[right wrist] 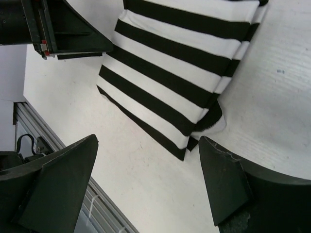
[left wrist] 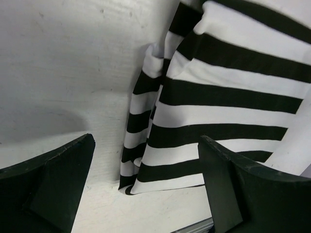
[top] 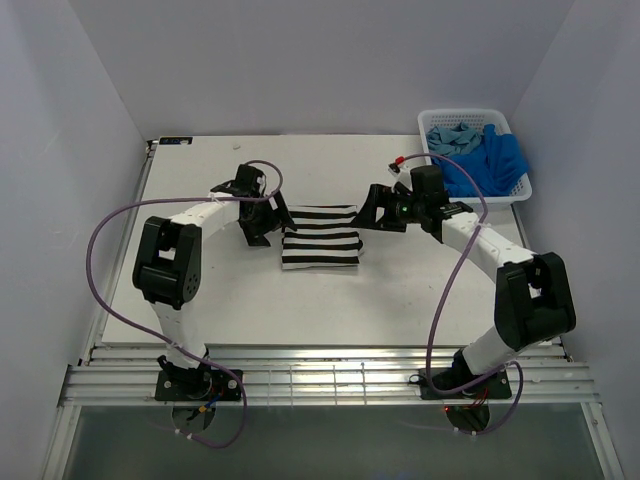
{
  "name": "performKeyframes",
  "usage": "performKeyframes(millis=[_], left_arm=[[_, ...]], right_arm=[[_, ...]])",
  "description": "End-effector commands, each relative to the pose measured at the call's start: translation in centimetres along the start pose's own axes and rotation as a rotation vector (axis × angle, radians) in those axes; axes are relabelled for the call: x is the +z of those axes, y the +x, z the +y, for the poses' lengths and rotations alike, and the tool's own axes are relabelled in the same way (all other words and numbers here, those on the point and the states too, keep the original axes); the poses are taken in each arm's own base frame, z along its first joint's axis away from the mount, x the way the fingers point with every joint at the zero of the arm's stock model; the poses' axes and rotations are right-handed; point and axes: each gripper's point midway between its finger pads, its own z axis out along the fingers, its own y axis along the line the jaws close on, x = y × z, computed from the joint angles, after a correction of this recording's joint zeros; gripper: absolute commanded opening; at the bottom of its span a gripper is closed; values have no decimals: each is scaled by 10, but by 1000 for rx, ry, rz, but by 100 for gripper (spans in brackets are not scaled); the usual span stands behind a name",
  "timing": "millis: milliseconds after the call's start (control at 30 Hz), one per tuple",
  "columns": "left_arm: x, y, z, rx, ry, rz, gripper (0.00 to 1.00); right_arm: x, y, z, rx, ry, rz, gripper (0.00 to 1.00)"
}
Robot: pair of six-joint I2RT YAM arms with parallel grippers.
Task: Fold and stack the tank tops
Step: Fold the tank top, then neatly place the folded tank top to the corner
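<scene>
Jaws on both arms stand wide and hold nothing: the left jaws hang just off the left edge of the striped tank top (top: 320, 238), the right jaws just off its far right corner. That black-and-white top lies folded into a neat rectangle, flat on the middle of the table (top: 400, 300), with a loose fold of cloth bunched along its left side in the left wrist view (left wrist: 141, 131).

The royal blue tank top (top: 495, 160) and the teal-blue tank top (top: 450, 138) sit crumpled together in a white lattice basket (top: 475, 115) at the far right corner of the table, well apart from the folded one.

The table top is white and matt, faintly scuffed. Ribbed metal rails (top: 330, 375) run along its near edge, where the arm bases are bolted. Plain pale walls (top: 330, 60) close in the left, back and right sides. Purple cables (top: 100, 260) loop beside each arm.
</scene>
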Motion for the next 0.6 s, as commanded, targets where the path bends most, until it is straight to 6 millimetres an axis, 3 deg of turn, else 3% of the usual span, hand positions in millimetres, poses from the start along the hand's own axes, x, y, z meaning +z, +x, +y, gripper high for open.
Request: performKeyframes(millis=[0,233,367,500,567], left_arm=[[0,2,-13,36,73,2,98],[32,30,-13,70,79,90,76],[45,39,-8,76,52,113,52],[45,22,-1,95,-10,41,23],[41,8,2,105,-35,-2,14]], right_arm=[[-22,-8,8,-74,30,-49,90],[-40,-13,6,-103,83,-94,90],[-46,-17,1,-100,111,-105,90],[-50,-21,-4,-98,121,-117,90],[-49,-22,-7,-98,126,-117,90]])
